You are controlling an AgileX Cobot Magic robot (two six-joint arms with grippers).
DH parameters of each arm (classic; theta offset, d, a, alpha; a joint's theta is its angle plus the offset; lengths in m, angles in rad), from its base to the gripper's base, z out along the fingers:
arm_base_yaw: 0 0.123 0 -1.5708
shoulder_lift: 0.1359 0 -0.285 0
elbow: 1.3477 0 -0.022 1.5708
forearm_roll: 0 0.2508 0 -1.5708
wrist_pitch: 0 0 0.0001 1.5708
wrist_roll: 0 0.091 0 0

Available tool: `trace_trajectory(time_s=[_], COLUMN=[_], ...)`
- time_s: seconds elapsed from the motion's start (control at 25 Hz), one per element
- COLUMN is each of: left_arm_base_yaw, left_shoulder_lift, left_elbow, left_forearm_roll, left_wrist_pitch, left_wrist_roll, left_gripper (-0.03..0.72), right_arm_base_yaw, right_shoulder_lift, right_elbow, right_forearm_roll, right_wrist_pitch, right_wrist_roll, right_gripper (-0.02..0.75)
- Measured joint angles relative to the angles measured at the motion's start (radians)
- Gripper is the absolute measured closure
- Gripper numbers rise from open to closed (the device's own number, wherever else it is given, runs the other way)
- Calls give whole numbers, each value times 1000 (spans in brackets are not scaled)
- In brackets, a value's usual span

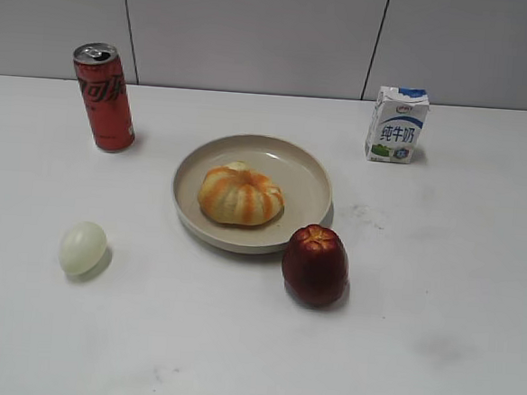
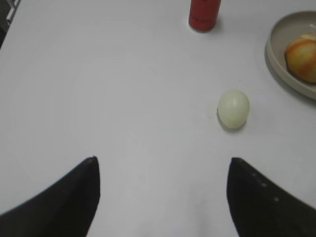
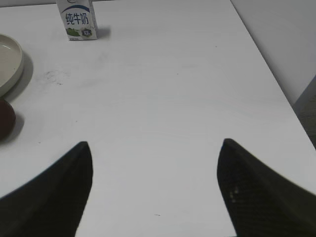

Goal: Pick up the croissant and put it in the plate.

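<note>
The croissant (image 1: 240, 196), orange and cream striped with ridged segments, lies inside the round beige plate (image 1: 308, 177) at the table's middle. In the left wrist view the croissant (image 2: 302, 59) and the plate (image 2: 279, 61) show at the right edge. The plate's rim (image 3: 11, 69) shows at the left edge of the right wrist view. My left gripper (image 2: 163, 163) is open and empty above bare table, left of the plate. My right gripper (image 3: 154, 145) is open and empty above bare table, right of the plate. Neither gripper shows in the exterior view.
A pale egg (image 1: 83, 247) lies left of the plate, also in the left wrist view (image 2: 233, 108). A dark red apple (image 1: 315, 265) stands against the plate's front right. A red can (image 1: 104, 97) stands back left, a milk carton (image 1: 397, 125) back right.
</note>
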Motion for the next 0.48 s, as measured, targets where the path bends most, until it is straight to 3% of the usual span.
trace_trajectory(time_s=[0.2,0.48], left_arm_base_yaw=[0,0], left_shoulder_lift=[-143,-154], left_elbow=[46,53], left_forearm_roll=[22,25], left_wrist_pitch=[18,31], left_wrist_roll=[0,0], left_gripper=[99,100], right_arm_base_yaw=[0,0], right_shoulder_lift=[0,0], right_elbow=[0,0], right_forearm_roll=[0,0], right_wrist_pitch=[0,0], right_wrist_roll=[0,1], right_gripper=[146,146])
